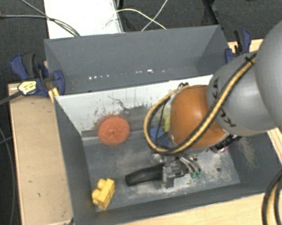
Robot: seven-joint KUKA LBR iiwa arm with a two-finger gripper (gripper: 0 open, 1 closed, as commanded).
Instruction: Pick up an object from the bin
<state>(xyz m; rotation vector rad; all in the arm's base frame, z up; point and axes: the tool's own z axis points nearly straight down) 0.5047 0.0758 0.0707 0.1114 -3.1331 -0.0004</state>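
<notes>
- Where the arm reaches in from the right, its gripper (174, 172) sits low in the grey bin (75, 160), at the right end of a long black object (143, 176) lying near-middle.
- Released or clenched, I cannot tell.
- A round orange ball (114, 130) lies far left.
- A yellow block (103, 192) lies near left.

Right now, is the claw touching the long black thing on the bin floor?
Cannot tell. In the camera view the long black thing ends right at the claw; no gap shows, but the contact is hidden.
</notes>
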